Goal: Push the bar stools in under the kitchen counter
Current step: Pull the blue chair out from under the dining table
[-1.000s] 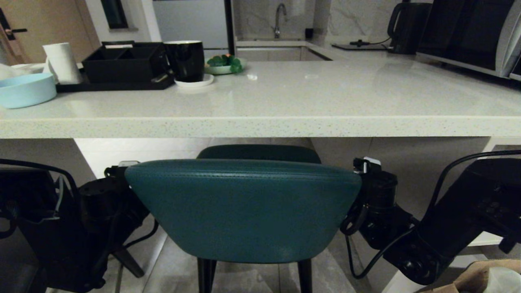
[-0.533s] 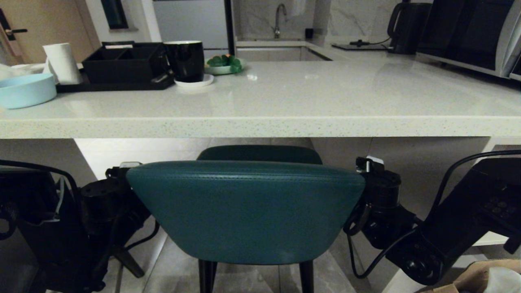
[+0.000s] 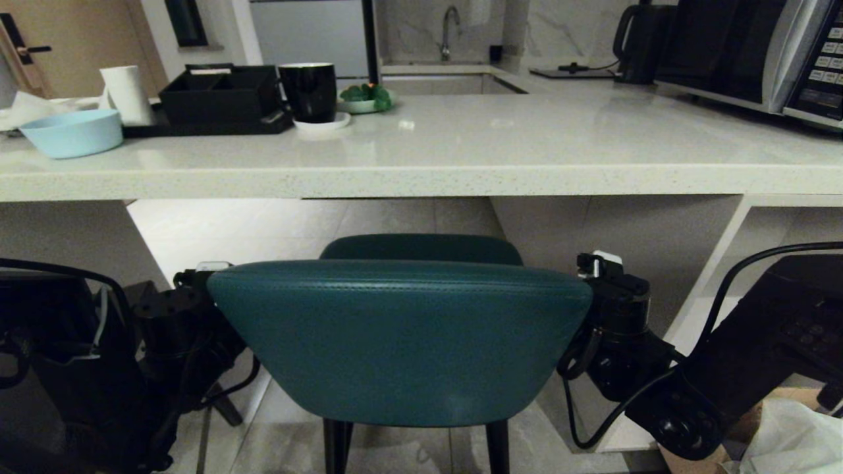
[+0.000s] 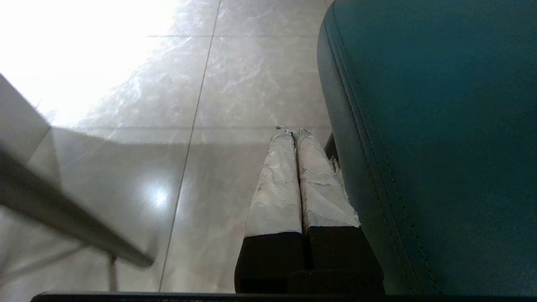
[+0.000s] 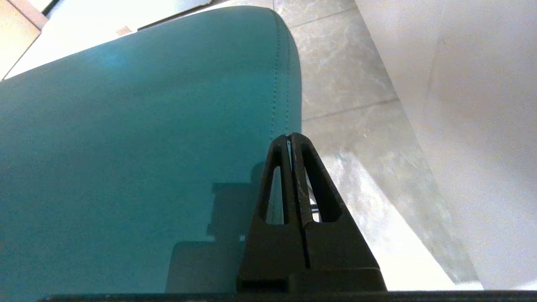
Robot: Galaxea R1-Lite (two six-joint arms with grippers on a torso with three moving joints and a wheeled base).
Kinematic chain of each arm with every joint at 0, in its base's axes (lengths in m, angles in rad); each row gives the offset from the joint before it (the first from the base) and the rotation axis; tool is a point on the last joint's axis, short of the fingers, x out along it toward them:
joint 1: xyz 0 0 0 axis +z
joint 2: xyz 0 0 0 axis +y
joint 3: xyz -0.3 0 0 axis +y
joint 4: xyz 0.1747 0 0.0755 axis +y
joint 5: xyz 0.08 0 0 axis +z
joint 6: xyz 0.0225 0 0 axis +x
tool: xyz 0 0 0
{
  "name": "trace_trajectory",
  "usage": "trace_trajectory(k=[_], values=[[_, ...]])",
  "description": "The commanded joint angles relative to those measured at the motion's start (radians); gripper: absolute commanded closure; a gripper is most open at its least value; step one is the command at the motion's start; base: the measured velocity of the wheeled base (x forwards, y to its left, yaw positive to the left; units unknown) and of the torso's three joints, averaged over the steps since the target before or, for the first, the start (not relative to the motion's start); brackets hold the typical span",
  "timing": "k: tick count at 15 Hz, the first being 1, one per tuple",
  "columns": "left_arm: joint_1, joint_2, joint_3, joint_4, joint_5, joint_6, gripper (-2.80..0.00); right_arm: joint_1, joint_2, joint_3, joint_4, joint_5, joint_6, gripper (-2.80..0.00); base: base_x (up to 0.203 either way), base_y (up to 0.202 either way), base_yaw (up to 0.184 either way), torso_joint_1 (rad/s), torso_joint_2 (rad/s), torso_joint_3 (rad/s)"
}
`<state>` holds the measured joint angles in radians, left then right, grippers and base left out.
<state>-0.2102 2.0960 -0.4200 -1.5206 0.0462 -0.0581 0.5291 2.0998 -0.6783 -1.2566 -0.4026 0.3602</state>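
Teal stool: curved shell back, stitched leather-look upholstery, thin black legs; stands before kitchen counter, thick speckled off-white stone edge, seat partly beneath. Left gripper, tape-wrapped fingers pressed together, beside shell's left edge. Right gripper, black, jaws together, at right edge. Head and wrist views show glossy marbled floor tiles.

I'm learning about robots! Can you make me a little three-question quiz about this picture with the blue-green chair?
1. True or false: the teal curved-back leather stool has a gripper at each side of its back.
2. Are the left gripper and right gripper open or shut?
3. Which sits on the off-white stone counter? A) pale blue bowl B) red kettle C) yellow plate

Key: 1 true; 2 shut; 3 A
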Motion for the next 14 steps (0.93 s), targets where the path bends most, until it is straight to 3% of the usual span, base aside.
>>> trace_trajectory(k=[1,14], values=[[-0.006,-0.001,0.001,-0.009,-0.002,0.0,0.0,0.0,-0.001,0.0,-0.006,-0.002,0.002,0.0,-0.189,0.0,0.0,0.002,0.0,0.002],[-0.015,-0.016,0.01,-0.009,-0.002,0.0,0.0,0.002,-0.018,0.029,-0.007,-0.005,0.002,0.0,-0.193,0.0,-0.002,0.001,0.0,0.001]])
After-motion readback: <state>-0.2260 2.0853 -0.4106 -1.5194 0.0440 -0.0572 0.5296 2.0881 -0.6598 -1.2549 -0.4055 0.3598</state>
